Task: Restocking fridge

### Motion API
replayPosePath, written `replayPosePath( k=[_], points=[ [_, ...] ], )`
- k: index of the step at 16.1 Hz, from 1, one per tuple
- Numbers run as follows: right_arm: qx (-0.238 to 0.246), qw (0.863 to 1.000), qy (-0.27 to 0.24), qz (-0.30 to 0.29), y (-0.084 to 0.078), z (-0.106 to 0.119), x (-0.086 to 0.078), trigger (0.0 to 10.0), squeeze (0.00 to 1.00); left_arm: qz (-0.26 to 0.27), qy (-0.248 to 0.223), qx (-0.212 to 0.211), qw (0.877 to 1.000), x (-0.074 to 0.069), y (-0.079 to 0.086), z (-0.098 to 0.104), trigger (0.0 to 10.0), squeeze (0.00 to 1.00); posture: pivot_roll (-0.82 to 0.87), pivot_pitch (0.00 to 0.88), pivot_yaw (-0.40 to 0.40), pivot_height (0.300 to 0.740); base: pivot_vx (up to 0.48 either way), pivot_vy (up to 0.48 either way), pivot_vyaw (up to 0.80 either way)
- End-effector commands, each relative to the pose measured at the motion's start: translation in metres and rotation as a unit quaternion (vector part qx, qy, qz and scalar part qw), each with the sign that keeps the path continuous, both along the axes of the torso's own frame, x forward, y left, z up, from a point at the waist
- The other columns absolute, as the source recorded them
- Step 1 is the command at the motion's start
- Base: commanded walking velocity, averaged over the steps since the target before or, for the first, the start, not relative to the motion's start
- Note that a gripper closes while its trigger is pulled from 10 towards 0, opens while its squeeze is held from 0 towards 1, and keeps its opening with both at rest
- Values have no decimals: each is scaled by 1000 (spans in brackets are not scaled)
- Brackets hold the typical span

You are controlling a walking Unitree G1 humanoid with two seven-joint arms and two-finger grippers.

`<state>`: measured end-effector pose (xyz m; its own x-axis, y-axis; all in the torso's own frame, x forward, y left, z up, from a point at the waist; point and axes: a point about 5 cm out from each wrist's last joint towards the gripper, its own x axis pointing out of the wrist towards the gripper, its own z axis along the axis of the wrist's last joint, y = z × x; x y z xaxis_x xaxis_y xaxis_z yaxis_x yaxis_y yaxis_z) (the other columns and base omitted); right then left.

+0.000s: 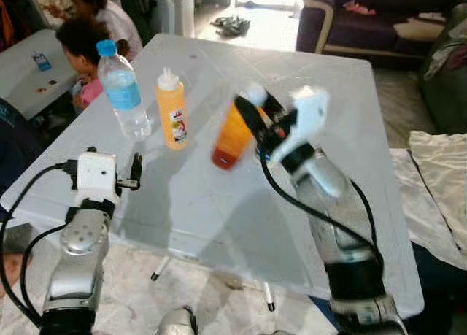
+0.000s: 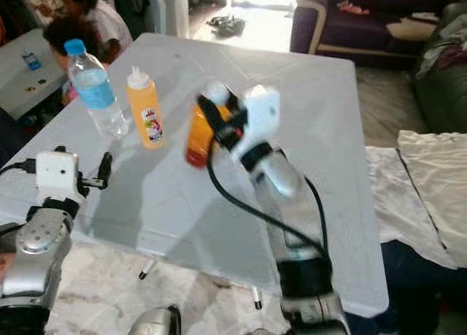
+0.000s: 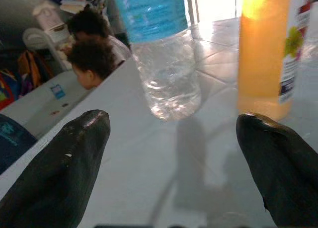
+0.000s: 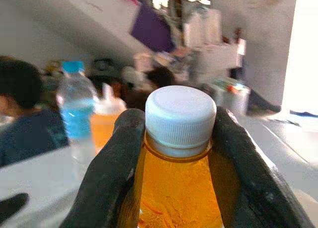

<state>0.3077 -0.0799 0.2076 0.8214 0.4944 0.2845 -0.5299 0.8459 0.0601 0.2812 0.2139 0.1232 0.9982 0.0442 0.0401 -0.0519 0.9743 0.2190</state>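
Bright daylight from top centre; glare on surface (image 1: 219,203). Right arm motion-blurred mid-frame. Wrist-view backgrounds soft, overexposed.

The orange juice bottle (image 1: 232,138) is blurred, and the right gripper (image 1: 255,110) beside it too. In the left wrist view the water bottle (image 3: 161,49) is cut above its label. People (image 1: 87,28) behind the table (image 1: 350,94) are partly hidden.
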Motion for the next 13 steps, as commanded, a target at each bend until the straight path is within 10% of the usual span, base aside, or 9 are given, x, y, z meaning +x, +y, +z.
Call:
replayPosePath(
  k=[1, 2, 13],
  points=[
    [12, 999, -29, -22, -5, 16, -4, 3098, 0, -2, -2, 4, 1000, 2, -3, 0, 10000, 0, 47, 14, -17, 740, -244, 0, 0],
    [21, 999, -18, -42, -8, 13, -8, 10000, 0, -3, -2, 0, 1000, 3, -5, 0, 10000, 0, 32, 11, -18, 740, -255, 0, 0],
    [-6, 997, 9, -73, -16, -1, -20, 10000, 0, -9, -9, -7, 1000, 11, -12, -2, 10000, 0, 14, 8, -18, 740, -119, 0, 0]
  ],
)
